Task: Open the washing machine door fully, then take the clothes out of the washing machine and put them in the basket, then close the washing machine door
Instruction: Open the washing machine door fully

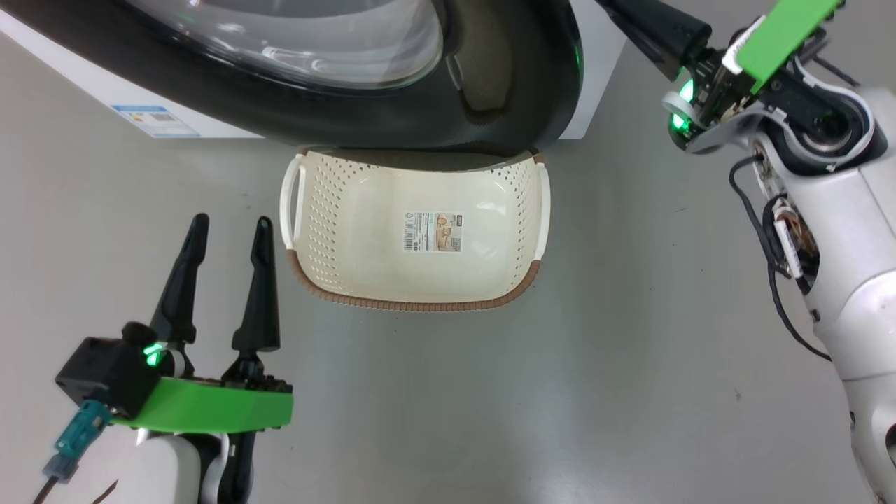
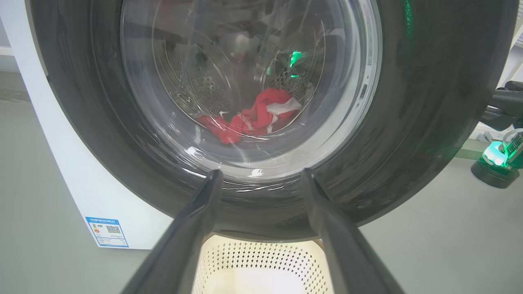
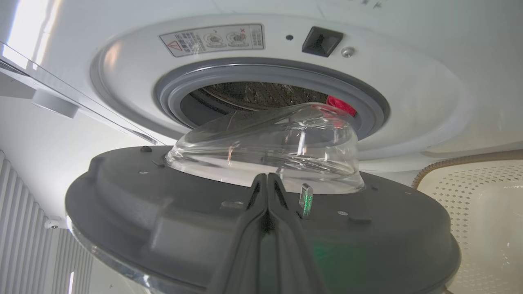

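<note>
Door, washing machine [image 3: 163,212]: partly swung out, not fully open. In the head view its black rim sits at 12 o'clock and overhangs the far edge of the basket. In the right wrist view its grey inner face and glass bowl [image 3: 278,147] point toward the drum mouth, leaving a gap too narrow for reaching in.

Washing machine [image 2: 69,163]: white front loader. Its grey rubber ring [image 3: 269,71] shows past the half-open door.

Clothes [image 2: 257,116]: red with white trim, lying low in the drum, seen through the glass. A red scrap also shows at 3 o'clock of the drum mouth in the right wrist view. None are out yet.

Basket [image 1: 413,304]: cream with a brown band, only a paper label [image 1: 432,232] inside. It stands on the floor directly under the door, likely so that clothes lifted out drop a short way.

Right gripper [image 3: 267,175]: fingers pressed together, gripping nothing. The tip lies at the door's inner face, just at 9 o'clock of the latch hook [image 3: 305,199]; actual contact cannot be confirmed. Probable reason: shut fingers make a stiff pusher for swinging the door wider.

Left gripper [image 1: 232,224]: fingers spread wide, holding nothing, at 7 o'clock in the head view, near the basket's side and apart from it. It faces the door glass, seemingly waiting for the opening to clear.

Step in hand, as judged: door opening, early in the task.
</note>
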Controlling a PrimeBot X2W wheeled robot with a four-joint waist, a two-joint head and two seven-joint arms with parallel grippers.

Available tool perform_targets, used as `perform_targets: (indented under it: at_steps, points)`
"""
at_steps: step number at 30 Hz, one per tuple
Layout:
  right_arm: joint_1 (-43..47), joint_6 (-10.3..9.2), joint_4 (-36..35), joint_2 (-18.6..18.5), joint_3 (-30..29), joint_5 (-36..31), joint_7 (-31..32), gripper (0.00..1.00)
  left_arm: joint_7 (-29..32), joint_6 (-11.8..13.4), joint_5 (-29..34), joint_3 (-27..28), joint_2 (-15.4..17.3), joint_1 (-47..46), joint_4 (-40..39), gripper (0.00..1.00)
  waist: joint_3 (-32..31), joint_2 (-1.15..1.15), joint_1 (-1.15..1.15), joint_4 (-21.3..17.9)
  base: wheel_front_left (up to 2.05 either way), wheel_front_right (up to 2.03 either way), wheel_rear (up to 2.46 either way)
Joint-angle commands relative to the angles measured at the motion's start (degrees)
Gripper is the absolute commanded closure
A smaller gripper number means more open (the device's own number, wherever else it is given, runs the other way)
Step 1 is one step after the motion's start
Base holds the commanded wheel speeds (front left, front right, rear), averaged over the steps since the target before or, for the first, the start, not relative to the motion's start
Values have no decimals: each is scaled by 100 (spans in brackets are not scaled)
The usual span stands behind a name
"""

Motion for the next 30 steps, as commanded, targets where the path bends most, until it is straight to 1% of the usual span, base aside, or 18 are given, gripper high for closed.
perform_targets:
  at_steps: [1,7,14,20,30]
  points:
    - [-148,39,-73,138,11,113,234,100,-28,-31,46,156,136,9,-114,0,5,0,0,18,0,0,0]
    - [-309,39,-15,225,122,96,899,100,-28,-31,-61,183,136,7,-71,0,-7,0,0,65,0,0,0]
    - [-165,39,-125,293,306,-187,1255,100,-28,-30,-94,196,136,32,-31,0,-133,0,0,133,0,0,0]
    - [194,39,-388,379,436,-370,1446,100,-28,46,-96,258,136,142,41,0,-375,0,0,191,0,0,0]
    - [826,39,-489,528,687,-592,1560,100,-28,153,-136,298,136,393,156,0,-822,0,0,298,0,0,0]
